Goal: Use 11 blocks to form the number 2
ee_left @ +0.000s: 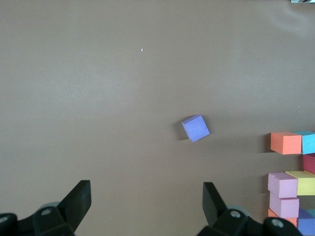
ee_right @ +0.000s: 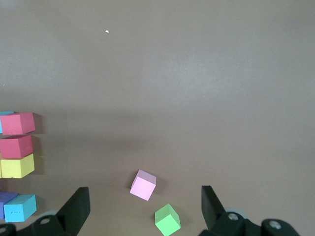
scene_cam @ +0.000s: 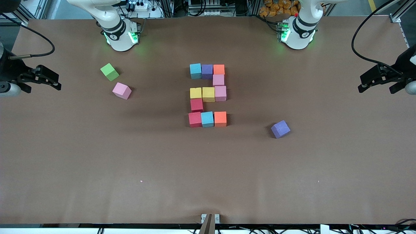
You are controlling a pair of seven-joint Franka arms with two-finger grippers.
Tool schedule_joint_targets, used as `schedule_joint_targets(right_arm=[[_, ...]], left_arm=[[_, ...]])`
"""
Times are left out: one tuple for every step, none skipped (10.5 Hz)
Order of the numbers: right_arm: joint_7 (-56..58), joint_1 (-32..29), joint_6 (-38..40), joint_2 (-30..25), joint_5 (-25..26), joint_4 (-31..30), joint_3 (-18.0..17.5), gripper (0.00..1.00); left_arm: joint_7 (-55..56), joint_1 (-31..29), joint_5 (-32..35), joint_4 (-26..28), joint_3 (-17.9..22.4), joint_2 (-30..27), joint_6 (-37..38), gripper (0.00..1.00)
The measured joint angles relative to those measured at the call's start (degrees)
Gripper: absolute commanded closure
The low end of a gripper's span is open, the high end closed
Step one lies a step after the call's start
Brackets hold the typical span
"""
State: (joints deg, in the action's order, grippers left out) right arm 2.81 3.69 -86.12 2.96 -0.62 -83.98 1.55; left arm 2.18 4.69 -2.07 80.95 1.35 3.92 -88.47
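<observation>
Front view gives us the brown table (scene_cam: 97, 169) with the number 2 (scene_cam: 208, 95) near its middle, a blocky digit of eleven small matte foam cubes that touch one another. Its row toward the robots' edge runs light blue cube (scene_cam: 195, 70), purple cube (scene_cam: 207, 71), orange cube (scene_cam: 219, 69); two pink cubes (scene_cam: 219, 80) step down from the orange one, two yellow cubes (scene_cam: 208, 94) fill the middle row, a red cube (scene_cam: 196, 105) links to the row nearest the front camera, which is red, light blue, orange.

We see three loose cubes well apart from the digit: a green cube (scene_cam: 110, 71) and a loose pink cube (scene_cam: 122, 90) near each other toward the right arm's end, and a loose purple cube (scene_cam: 280, 129) toward the left arm's end.

We find the left gripper (scene_cam: 378, 81) over the table's edge at its own end, fingers apart and holding nothing. We find the right gripper (scene_cam: 42, 78) likewise over its end edge, fingers apart, holding nothing. Both arms wait.
</observation>
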Motion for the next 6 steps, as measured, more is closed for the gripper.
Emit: schedule_joint_targets(right_arm=[[0.00, 0.00, 0.00, 0.00, 0.00, 0.00, 0.03, 0.00], [0.00, 0.00, 0.00, 0.00, 0.00, 0.00, 0.06, 0.00], [0.00, -0.01, 0.00, 0.00, 0.00, 0.00, 0.09, 0.00], [0.00, -0.02, 0.00, 0.00, 0.00, 0.00, 0.11, 0.00], [0.00, -0.03, 0.00, 0.00, 0.00, 0.00, 0.14, 0.00], [0.00, -0.05, 0.00, 0.00, 0.00, 0.00, 0.16, 0.00]], left_arm=[[-0.16, 0.13, 0.60, 0.02, 0.05, 0.00, 0.07, 0.00], [-0.51, 0.46, 1.86, 0.08, 0.03, 0.00, 0.20, 0.00], [-0.64, 1.04, 2.83, 0.11, 0.03, 0.00, 0.87, 0.00], [-0.64, 1.43, 3.05, 0.11, 0.03, 0.01, 1.79, 0.00], [-0.64, 1.55, 3.07, 0.10, 0.03, 0.00, 2.52, 0.00], [-0.65, 1.55, 3.07, 0.10, 0.02, 0.00, 3.16, 0.00]])
